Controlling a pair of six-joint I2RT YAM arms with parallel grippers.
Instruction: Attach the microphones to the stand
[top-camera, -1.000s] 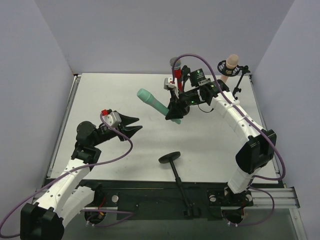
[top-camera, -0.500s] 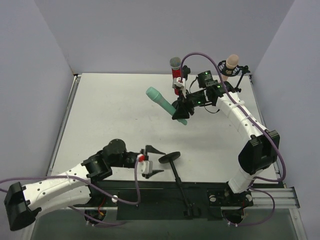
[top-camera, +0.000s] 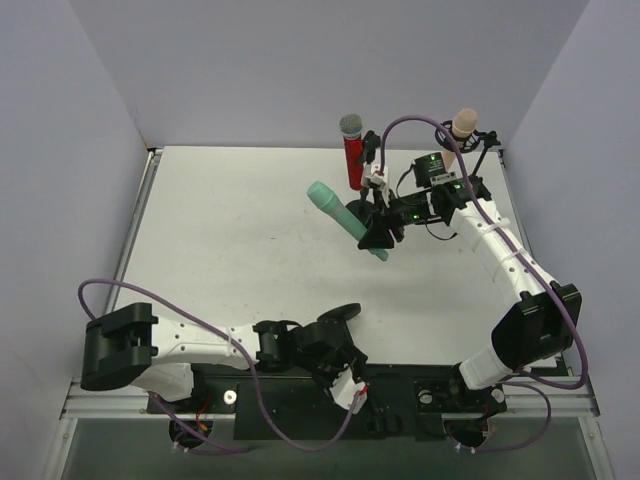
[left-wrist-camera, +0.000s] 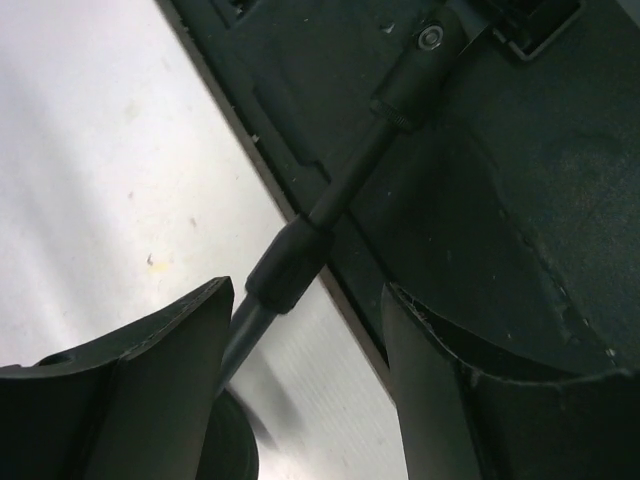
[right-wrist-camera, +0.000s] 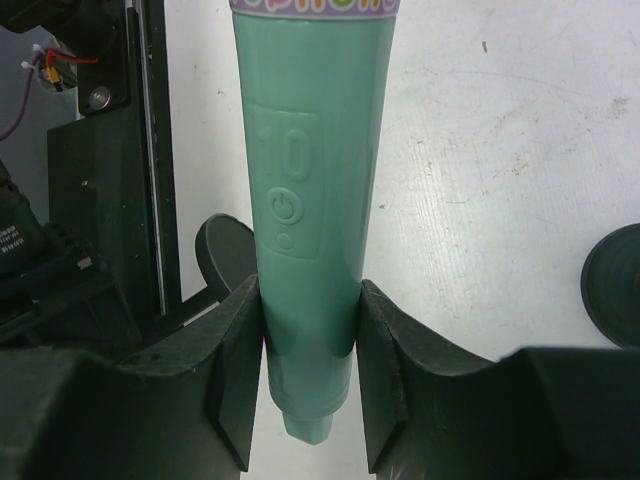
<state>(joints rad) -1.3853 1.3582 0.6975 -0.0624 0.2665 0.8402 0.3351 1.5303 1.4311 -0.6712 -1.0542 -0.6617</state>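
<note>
Open left gripper (left-wrist-camera: 305, 300) straddling the black stand rod (left-wrist-camera: 295, 262), rod running through the gap; well apart at the back, right gripper (right-wrist-camera: 310, 330) clamping tilted mint green microphone (right-wrist-camera: 305, 200), head up-left.

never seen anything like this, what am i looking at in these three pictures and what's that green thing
These are two white robot arms bolted at the near edge of a white table, each ending in a two-finger gripper. The wide picture comes from a fixed camera above and behind them; the two close-ups come from cameras on the wrists. The right gripper is closed on a mint green stick microphone. The left gripper is open, its fingers either side of a thin black stand pole without gripping it. At the back, a glittery red microphone with a silver mesh head stands upright, and a peach-pink microphone sits in a black holder.
</note>
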